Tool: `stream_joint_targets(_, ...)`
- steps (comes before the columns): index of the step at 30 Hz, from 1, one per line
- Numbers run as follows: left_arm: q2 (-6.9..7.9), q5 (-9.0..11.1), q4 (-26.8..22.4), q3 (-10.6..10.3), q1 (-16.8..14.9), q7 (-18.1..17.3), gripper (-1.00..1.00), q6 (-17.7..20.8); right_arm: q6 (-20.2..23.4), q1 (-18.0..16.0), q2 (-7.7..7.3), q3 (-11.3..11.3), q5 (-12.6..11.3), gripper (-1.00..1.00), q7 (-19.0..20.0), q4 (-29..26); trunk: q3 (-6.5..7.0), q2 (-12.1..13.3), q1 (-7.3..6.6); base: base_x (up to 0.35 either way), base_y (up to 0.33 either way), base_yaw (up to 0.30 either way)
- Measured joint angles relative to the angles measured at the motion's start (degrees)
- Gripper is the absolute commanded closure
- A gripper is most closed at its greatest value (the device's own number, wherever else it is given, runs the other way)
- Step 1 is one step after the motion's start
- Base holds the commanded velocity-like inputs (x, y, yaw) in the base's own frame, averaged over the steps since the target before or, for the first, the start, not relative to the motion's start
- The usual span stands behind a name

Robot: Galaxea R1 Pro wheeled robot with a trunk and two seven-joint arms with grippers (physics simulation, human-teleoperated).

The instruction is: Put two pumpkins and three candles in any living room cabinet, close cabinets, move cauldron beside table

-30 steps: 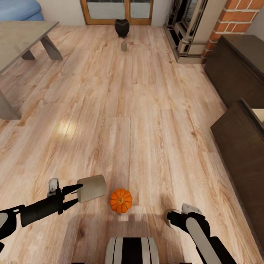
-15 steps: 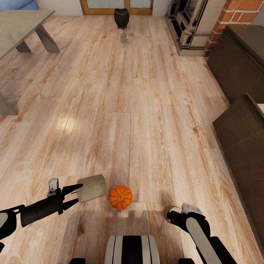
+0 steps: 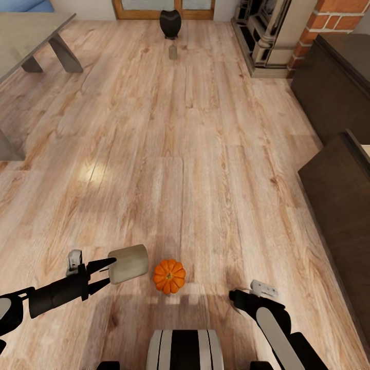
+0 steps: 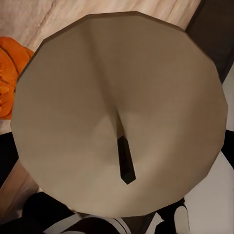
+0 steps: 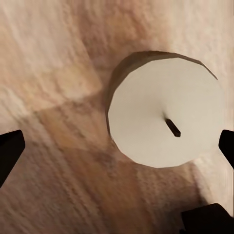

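My left gripper (image 3: 109, 268) is shut on an off-white candle (image 3: 128, 263), held on its side just above the floor; that candle's round wick face (image 4: 119, 117) looms close in the left wrist view. Right beside it, an orange pumpkin (image 3: 169, 276) (image 4: 9, 78) sits on the floor. My right gripper (image 3: 239, 299) (image 5: 117, 146) points down, open, over a second candle (image 5: 168, 122) standing on the floor, with a dark fingertip (image 5: 9, 148) at each side. Far ahead stand the black cauldron (image 3: 170, 23) and a third candle (image 3: 173, 52).
The dark-brown cabinet (image 3: 336, 200) runs along the right, its near part jutting into the room with pale lining (image 3: 366, 150) at the edge. The grey-beige table (image 3: 31, 33) is at the far left. A fireplace (image 3: 267, 36) and brick column stand at the far right.
The head view tilted slightly a second ago. Since then my right gripper has slid a little to the left and now covers the floor candle in the head view. The left arm is still.
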Motion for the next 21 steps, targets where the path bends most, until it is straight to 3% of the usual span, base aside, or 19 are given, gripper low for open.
stream_joint_targets(14, 0.0, -0.1, 0.0, 0.0, 0.0, 0.0, 1.0, 0.0, -0.2, 0.0, -0.06, 0.0, 0.3, -1.0, 0.0, 0.2, -2.88, -0.2, 0.34, 0.0, 0.0, 0.0)
stream_joint_targets(21, -0.07, 0.0, 0.0, 0.0, 0.0, 0.0, 1.0, 0.0, -0.2, 0.0, -0.07, -0.1, 0.3, -1.0, 0.1, 0.4, -2.89, -0.2, 0.33, 0.0, 0.0, 0.0)
